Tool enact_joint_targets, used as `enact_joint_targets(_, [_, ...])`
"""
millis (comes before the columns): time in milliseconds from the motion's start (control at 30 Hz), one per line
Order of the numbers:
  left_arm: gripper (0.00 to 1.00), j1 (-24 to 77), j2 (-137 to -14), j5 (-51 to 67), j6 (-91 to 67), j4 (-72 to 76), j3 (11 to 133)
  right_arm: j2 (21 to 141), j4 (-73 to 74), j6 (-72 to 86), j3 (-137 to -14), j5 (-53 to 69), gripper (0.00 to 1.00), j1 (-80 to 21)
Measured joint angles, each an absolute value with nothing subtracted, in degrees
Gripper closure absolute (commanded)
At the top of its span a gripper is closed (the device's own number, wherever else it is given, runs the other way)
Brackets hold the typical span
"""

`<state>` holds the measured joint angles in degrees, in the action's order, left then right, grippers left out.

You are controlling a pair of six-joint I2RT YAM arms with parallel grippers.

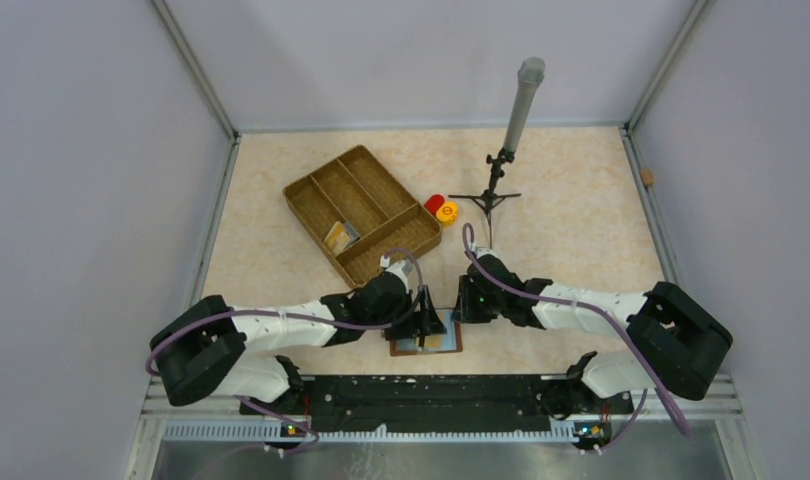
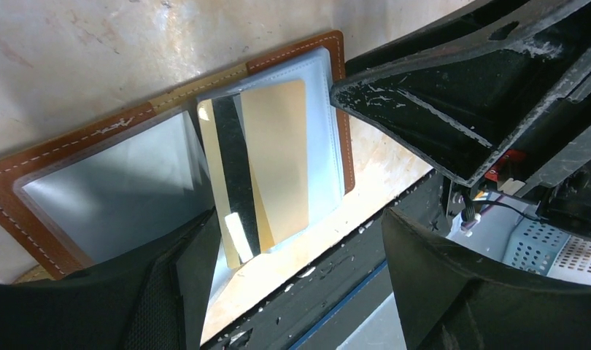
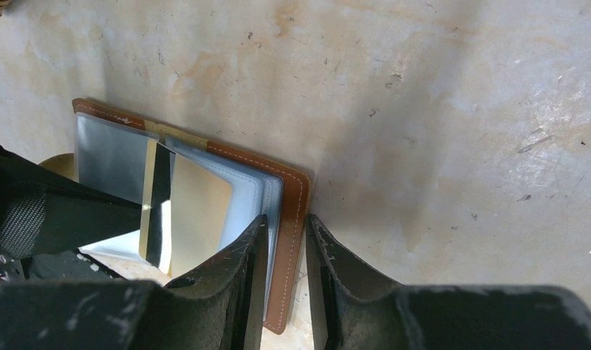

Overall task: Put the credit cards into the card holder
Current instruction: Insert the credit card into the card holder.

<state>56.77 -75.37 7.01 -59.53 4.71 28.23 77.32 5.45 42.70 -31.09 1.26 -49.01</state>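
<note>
The card holder (image 1: 427, 343) lies open at the table's near edge, brown leather with clear sleeves; it also shows in the left wrist view (image 2: 30, 171) and the right wrist view (image 3: 296, 211). A gold credit card (image 2: 278, 160) with a black stripe sits partly in the right sleeve, also seen in the right wrist view (image 3: 198, 211). The left sleeve (image 2: 110, 197) looks pale blue-grey; I cannot tell if it holds a card. My left gripper (image 2: 296, 219) is wide open over the gold card's near end. My right gripper (image 3: 287, 219) is closed on the holder's right edge. Another yellowish card (image 1: 339, 236) lies in the wicker tray.
The divided wicker tray (image 1: 321, 190) stands behind the holder to the left. Red (image 1: 434, 203) and orange (image 1: 447, 212) round caps lie beside it. A small tripod with a grey tube (image 1: 493, 190) stands behind the right arm. The black base rail (image 1: 421, 390) runs along the near edge.
</note>
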Motion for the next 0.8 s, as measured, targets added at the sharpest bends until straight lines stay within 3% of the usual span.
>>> enact_joint_targets(800, [0.13,57.82,-84.29,12.86,-58.35,-0.49,37.95,77.06,4.08,42.70,-30.37,0.91,0.75,-49.01])
